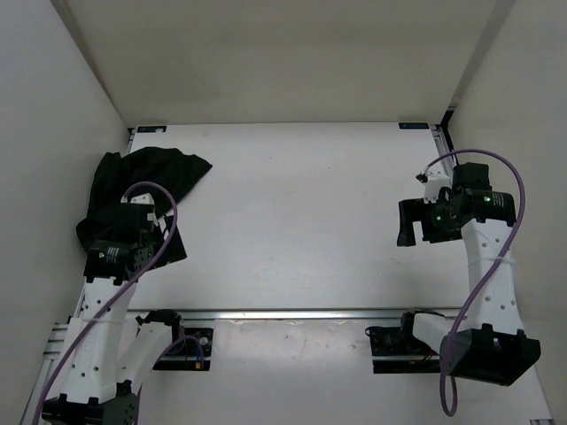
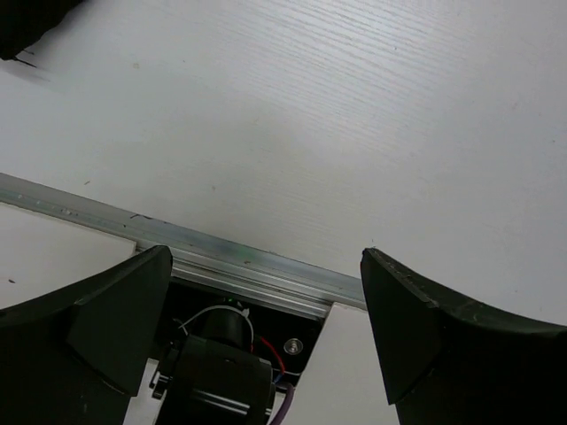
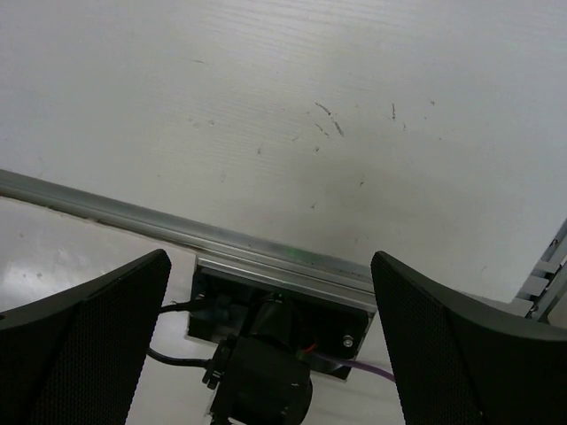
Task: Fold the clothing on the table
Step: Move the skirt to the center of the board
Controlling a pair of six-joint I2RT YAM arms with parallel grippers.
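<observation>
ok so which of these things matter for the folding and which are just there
For the job: the clothing, bunched at the left edge of the table; the left end effector and right end effector, both open.
Just there: the metal rail; the enclosure walls.

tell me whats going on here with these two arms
Nothing is being handled yet. The black clothing lies crumpled and unfolded at the far left of the table. The left fingers are open and empty, raised close to the garment. The right fingers are open too, above bare table on the right side.
</observation>
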